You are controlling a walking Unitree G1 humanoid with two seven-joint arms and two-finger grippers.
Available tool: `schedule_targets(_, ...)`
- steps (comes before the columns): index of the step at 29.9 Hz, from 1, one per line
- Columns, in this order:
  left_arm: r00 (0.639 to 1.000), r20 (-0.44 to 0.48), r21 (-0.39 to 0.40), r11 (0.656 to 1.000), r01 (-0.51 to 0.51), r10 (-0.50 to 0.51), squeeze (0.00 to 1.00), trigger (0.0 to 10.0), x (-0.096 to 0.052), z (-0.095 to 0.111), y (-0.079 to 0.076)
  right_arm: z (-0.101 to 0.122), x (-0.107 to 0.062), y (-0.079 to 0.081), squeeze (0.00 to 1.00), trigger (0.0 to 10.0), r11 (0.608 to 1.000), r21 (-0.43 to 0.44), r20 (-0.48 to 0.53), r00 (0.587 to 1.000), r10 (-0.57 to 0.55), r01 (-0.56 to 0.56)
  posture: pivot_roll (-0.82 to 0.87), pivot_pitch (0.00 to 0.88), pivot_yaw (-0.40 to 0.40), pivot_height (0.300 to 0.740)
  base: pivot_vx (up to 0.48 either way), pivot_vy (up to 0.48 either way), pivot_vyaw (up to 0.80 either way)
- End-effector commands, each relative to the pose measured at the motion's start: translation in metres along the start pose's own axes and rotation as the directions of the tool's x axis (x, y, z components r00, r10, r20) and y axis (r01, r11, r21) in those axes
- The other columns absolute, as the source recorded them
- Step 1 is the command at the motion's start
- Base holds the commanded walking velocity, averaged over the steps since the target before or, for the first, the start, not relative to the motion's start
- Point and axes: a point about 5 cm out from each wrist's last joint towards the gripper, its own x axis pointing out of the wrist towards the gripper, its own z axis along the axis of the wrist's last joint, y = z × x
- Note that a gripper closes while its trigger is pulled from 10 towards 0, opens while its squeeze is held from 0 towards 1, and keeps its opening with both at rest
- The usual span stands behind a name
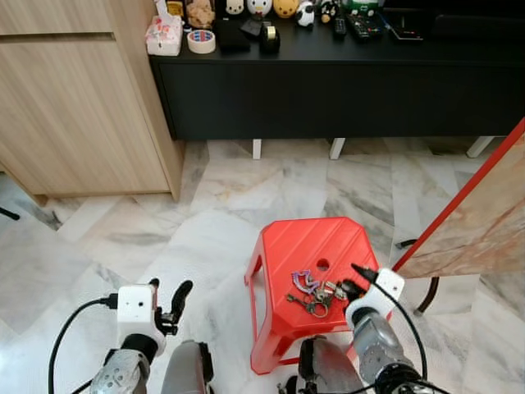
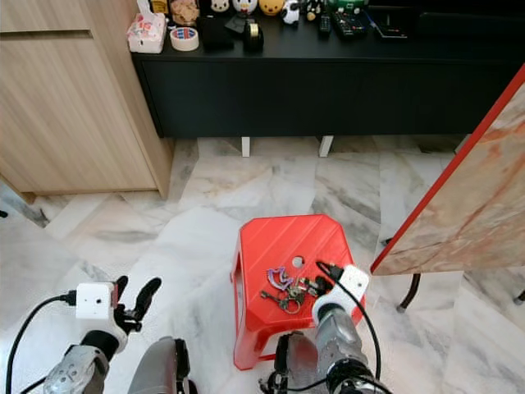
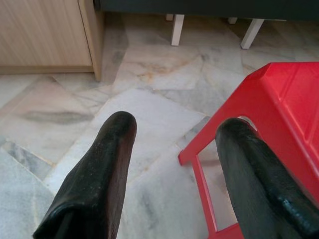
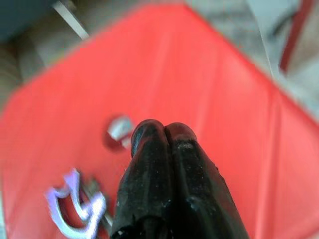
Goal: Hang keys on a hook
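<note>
Nearest the robot, the left end effector point(image 1: 168, 305) hangs low over the marble floor point(image 1: 205, 213), just beside the stool's left side, its two black fingers point(image 3: 99, 169) spread well apart with nothing between them. The right end effector point(image 1: 354, 281) moves over the near right part of a red plastic stool point(image 1: 308, 246); in its wrist view the two fingers are pressed together tip to tip with no gap and nothing visibly held.

The keys point(image 1: 316, 294) lie on the stool's seat, just beside the right end effector's tips on their left. The bunch includes a purple looped piece point(image 1: 304, 280) and several dark metal rings and keys spread toward the front edge. A small round hole point(image 1: 322, 265) in the seat sits just beyond them.

To the right, a large board with a red edge point(image 1: 467, 201) leans diagonally, its lower end near the stool's right side.

Farther off on the left stands a light wooden cabinet point(image 1: 78, 107). Beyond the stool, a low black table point(image 1: 328, 74) on white legs runs along the back. Its top carries a tissue pack point(image 1: 164, 34), a roll of tape point(image 1: 201, 40), a dark tape dispenser point(image 1: 269, 37), a row of small figurines point(image 1: 258, 8), and remote controls point(image 1: 353, 26).
</note>
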Motion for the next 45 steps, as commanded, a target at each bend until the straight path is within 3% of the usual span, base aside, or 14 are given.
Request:
schedule_targets(1,1.0,-0.012,0.008,1.0,-0.004,0.004,0.0,10.0,-0.001,-0.004,0.0,-0.001,-0.002,-0.002,0.0,0.0,0.999,-0.035,0.017,1.0,0.013,-0.012,0.06,0.144,-0.089,0.616,0.0,0.0,0.0)
schedule_targets(2,1.0,-0.009,0.007,1.0,-0.004,0.004,0.0,10.0,0.001,-0.004,0.0,0.001,-0.002,0.0,0.0,3.0,0.999,-0.047,0.037,0.999,0.028,-0.026,0.06,0.142,-0.089,0.616,0.0,0.0,0.0)
schedule_targets(4,1.0,-0.004,0.004,1.0,-0.002,0.002,0.0,10.0,0.004,-0.003,-0.002,0.003,-0.003,0.001,0.0,3.9,0.998,-0.052,0.066,0.997,0.05,-0.047,0.06,0.135,-0.09,0.616,0.0,0.0,0.0)
schedule_targets(5,1.0,-0.005,0.003,1.0,-0.002,0.002,0.0,10.0,0.006,-0.004,-0.002,0.004,-0.004,0.002,0.0,5.1,0.997,-0.054,0.079,0.995,0.06,-0.056,0.06,0.128,-0.089,0.616,0.0,0.0,0.0)
schedule_targets(6,1.0,-0.005,0.002,1.0,-0.001,0.001,0.0,10.0,0.007,-0.004,-0.002,0.003,-0.004,0.002,0.0,10.0,0.997,-0.056,0.08,0.995,0.062,-0.058,0.05,0.125,-0.089,0.616,0.0,0.0,0.0)
schedule_targets(9,1.0,-0.005,0.002,1.0,0.002,-0.002,0.0,10.0,0.008,-0.005,-0.004,-0.003,-0.007,-0.001,0.0,10.0,0.996,-0.064,0.052,0.996,0.067,-0.064,0.05,0.123,-0.089,0.616,0.0,0.0,0.0)
schedule_targets(12,1.0,-0.003,0.004,1.0,0.003,-0.003,0.0,10.0,0.009,-0.005,-0.005,-0.017,-0.009,-0.004,0.0,10.0,0.994,-0.092,-0.039,0.998,0.059,-0.062,0.05,0.123,-0.089,0.616,0.0,0.0,0.0)
schedule_targets(13,1.0,-0.002,0.004,1.0,0.003,-0.003,0.0,10.0,0.009,-0.005,-0.005,-0.02,-0.01,-0.005,0.22,10.0,0.993,-0.104,-0.059,0.997,0.057,-0.063,0.05,0.123,-0.089,0.616,0.0,0.0,0.0)
schedule_targets(14,1.0,0.001,0.005,1.0,0.003,-0.003,0.0,10.0,0.009,-0.005,-0.005,-0.024,-0.01,-0.005,1.0,10.0,0.992,-0.105,-0.084,0.995,0.06,-0.069,0.06,0.13,-0.09,0.616,0.0,0.0,0.0)
schedule_targets(23,1.0,0.002,0.01,1.0,-0.003,0.003,0.0,10.0,0.005,-0.005,0.0,-0.026,-0.008,0.0,1.0,10.0,0.998,-0.018,-0.121,0.991,0.052,-0.055,0.06,0.147,-0.09,0.616,0.0,0.0,0.0)
schedule_targets(28,1.0,0.0,0.012,1.0,-0.005,0.005,0.0,10.0,0.004,-0.005,0.0,-0.025,-0.006,0.002,1.0,10.0,0.99,0.141,-0.131,0.99,0.047,-0.029,0.07,0.154,-0.091,0.616,0.0,0.0,0.0)
schedule_targets(33,1.0,-0.003,0.013,1.0,-0.007,0.007,0.0,10.0,0.003,-0.006,0.0,-0.028,-0.008,-0.004,1.0,10.0,0.997,0.074,-0.154,0.988,0.028,-0.016,0.07,0.152,-0.091,0.616,0.0,0.0,0.0)
schedule_targets(45,1.0,-0.003,0.012,1.0,-0.006,0.006,0.0,10.0,0.004,-0.007,-0.001,-0.033,-0.014,-0.026,0.98,10.0,0.997,0.055,-0.176,0.983,-0.052,0.062,0.07,0.137,-0.09,0.616,0.0,0.0,0.0)
